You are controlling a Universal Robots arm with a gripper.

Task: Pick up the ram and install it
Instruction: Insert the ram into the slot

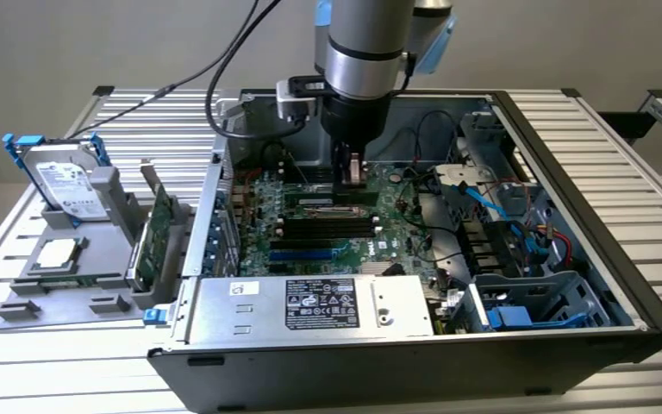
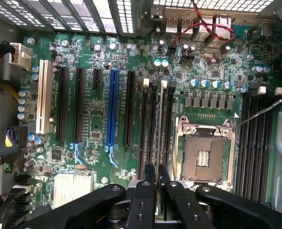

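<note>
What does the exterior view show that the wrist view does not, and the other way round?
Exterior view adds: the robot arm, a hard drive and a green expansion card on a grey stand beside the case, and the power supply. Wrist view adds: the white slot. Shared: the motherboard, its black memory slots, and the end effector shut on the ram over them.

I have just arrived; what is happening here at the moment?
The robot arm's gripper is down inside the open computer case. It is shut on the ram, held on edge over the memory slots beside the empty processor socket. Whether the ram is seated is unclear.
</note>
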